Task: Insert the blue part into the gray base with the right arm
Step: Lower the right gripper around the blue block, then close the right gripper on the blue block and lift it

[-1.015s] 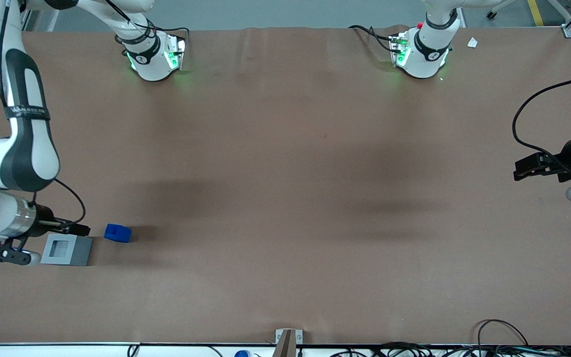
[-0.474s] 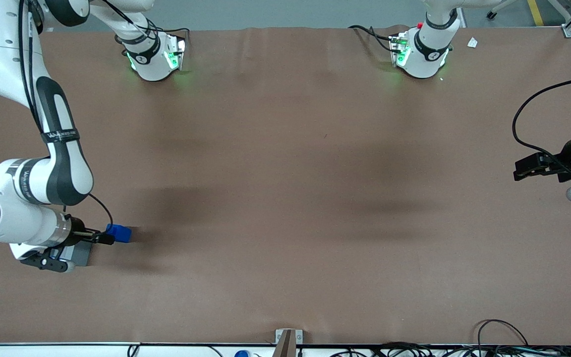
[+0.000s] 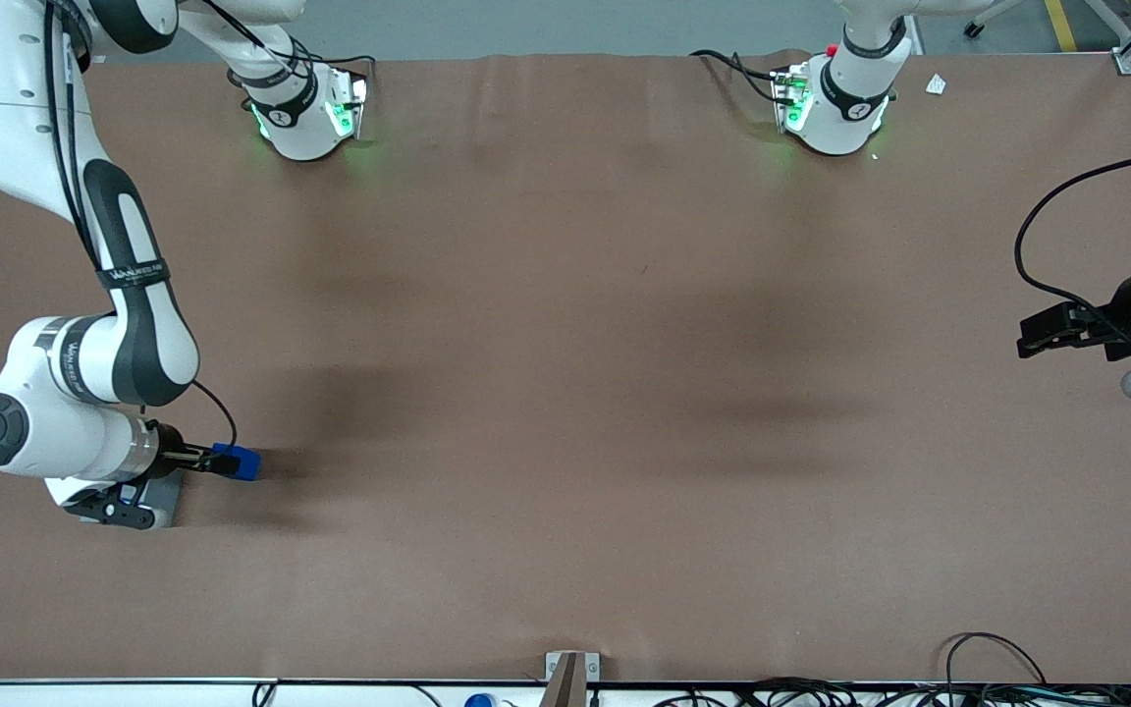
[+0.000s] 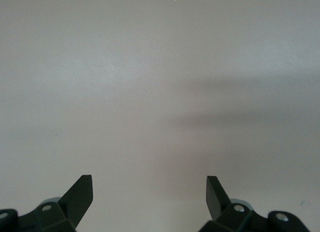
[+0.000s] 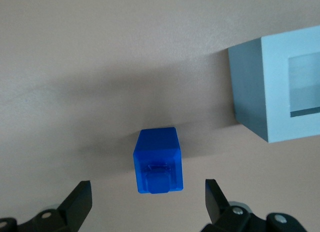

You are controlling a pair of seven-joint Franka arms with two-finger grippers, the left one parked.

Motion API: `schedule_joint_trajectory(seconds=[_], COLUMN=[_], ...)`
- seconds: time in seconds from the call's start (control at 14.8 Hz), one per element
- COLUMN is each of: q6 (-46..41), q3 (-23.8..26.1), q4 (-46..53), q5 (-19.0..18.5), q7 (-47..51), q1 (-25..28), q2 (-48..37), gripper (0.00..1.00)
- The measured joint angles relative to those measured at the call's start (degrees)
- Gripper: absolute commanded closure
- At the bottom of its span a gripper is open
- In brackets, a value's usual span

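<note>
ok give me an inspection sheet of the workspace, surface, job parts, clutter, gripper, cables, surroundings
Surface: brown table covering, bare across its middle, with soft shadows.
Job's things: blue part sits on the table, not inserted; gray base stands beside it, apart, recess empty.
Clutter: small white scrap near the parked arm's base.
Grippers: right arm holds its gripper over the blue part, fingers open and wider than the part, not touching it.
Cables: black cable loops at the working wrist; loose cables along the table edge nearest the front camera.
Surroundings: gray floor past the arm bases.
</note>
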Motion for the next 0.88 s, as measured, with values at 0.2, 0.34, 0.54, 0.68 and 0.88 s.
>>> schedule_joint_trajectory(seconds=[0.2,0.34,0.54,0.68,0.88], q6=[0.68,2.48,4.58,5.26,5.67], q3=[0.03,-0.04,-0.03,-0.02,-0.02], q4=[-0.56,-1.50,-3.04,-3.58,-3.99], q5=[-0.06,-0.08,-0.09,-0.09,-0.09], q7=[-0.19,-1.44,-2.17,-2.29,-2.42], q1=[0.14,0.07,0.10,0.13,0.13], q2=[0.15,0.28,0.43,0.43,0.43], gripper=[0.00,0.00,0.00,0.00,0.00])
